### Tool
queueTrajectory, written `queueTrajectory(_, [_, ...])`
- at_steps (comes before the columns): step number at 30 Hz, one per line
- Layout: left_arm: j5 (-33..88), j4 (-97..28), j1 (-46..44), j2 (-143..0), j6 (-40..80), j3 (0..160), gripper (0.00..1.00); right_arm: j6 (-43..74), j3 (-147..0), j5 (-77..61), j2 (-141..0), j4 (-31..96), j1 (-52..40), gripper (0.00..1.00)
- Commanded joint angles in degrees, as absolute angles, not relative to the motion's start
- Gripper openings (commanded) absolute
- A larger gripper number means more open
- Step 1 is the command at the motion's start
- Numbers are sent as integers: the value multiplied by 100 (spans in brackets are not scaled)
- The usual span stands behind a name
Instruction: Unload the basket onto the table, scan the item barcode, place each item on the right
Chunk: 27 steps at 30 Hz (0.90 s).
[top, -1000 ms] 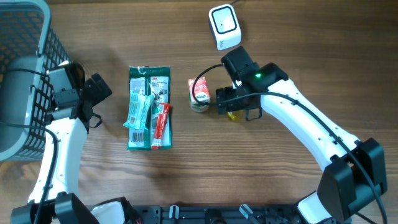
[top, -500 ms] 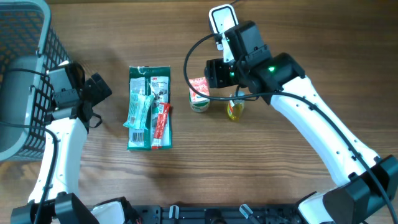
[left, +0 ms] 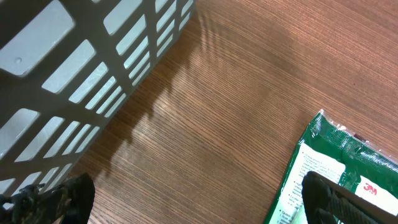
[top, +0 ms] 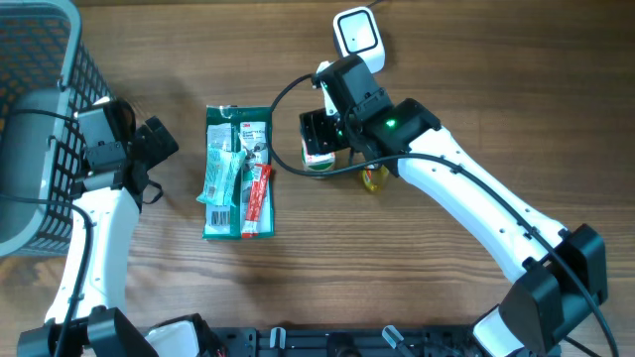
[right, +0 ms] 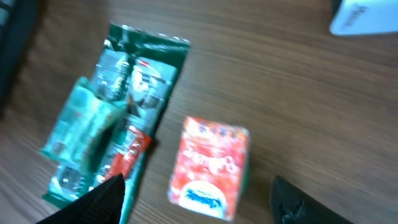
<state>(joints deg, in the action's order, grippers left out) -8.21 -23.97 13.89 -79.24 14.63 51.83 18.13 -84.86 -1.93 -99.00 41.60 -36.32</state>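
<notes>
A small red-and-white pack (right: 210, 168) with a blue logo lies on top of a small round can, right of a green packet (right: 134, 81). My right gripper (right: 200, 208) hovers over it, open, one dark finger on each side and neither touching it. From overhead the same gripper (top: 322, 134) covers most of the pack (top: 316, 159). The white barcode scanner (top: 357, 38) stands at the back, and its corner (right: 367, 15) shows in the right wrist view. My left gripper (left: 196, 208) is open over bare wood, near the basket.
A grey mesh basket (top: 40, 109) fills the left edge. On the green packet (top: 238, 183) lie a teal pouch and a red tube. A small yellow bottle (top: 373, 179) stands right of the red pack, beside my right arm.
My right arm swung from the yellow bottle toward the scanner, then left over the red pack. The bottle stays on the table. The left arm has not moved.
</notes>
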Motion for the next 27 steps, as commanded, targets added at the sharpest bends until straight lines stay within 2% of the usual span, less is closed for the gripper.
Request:
queueTrajectory(1, [-794,-2381,1411,-7843,1389,5273,100,2058,-8772,386,-9511,4748,-3361,81])
queueTrajectory(2, [-794,-2381,1411,-7843,1389,5273,100,2139,-8772,386,-9386,5188,-3238,83])
queueTrajectory(3, [-794,-2381,1411,-7843,1389,5273,100,2274,-8772,416,-9351,5721,-3118,91])
queueTrajectory(5, [-794,-2381,1411,-7843,1391,5273,100,2379,-8718,427,-9367,6213,-3028,96])
queueTrajectory(8, [-794,-2381,1411,-7843,1389,5273,100,2414,-8429,429,-9378,6388,-3030,96])
queueTrajectory(12, [-794,-2381,1411,-7843,1389,5273,100,2397,-7902,429,-9400,5929,-3030,95])
queueTrajectory(16, [-794,-2381,1411,-7843,1389,5273,100,2399,-7360,427,-9430,5256,-3030,80])
queueTrajectory(18, [-794,-2381,1411,-7843,1391,5273,100,2399,-7135,429,-9430,5041,-3030,67])
queueTrajectory(21, [-794,-2381,1411,-7843,1389,5273,100,2405,-7081,574,-9428,4984,-3030,56])
queueTrajectory(22, [-794,-2381,1411,-7843,1389,5273,100,2410,-7113,722,-9421,4993,-3028,48])
queueTrajectory(27, [-794,-2381,1411,-7843,1389,5273,100,2394,-7430,1507,-9288,5148,-2875,45])
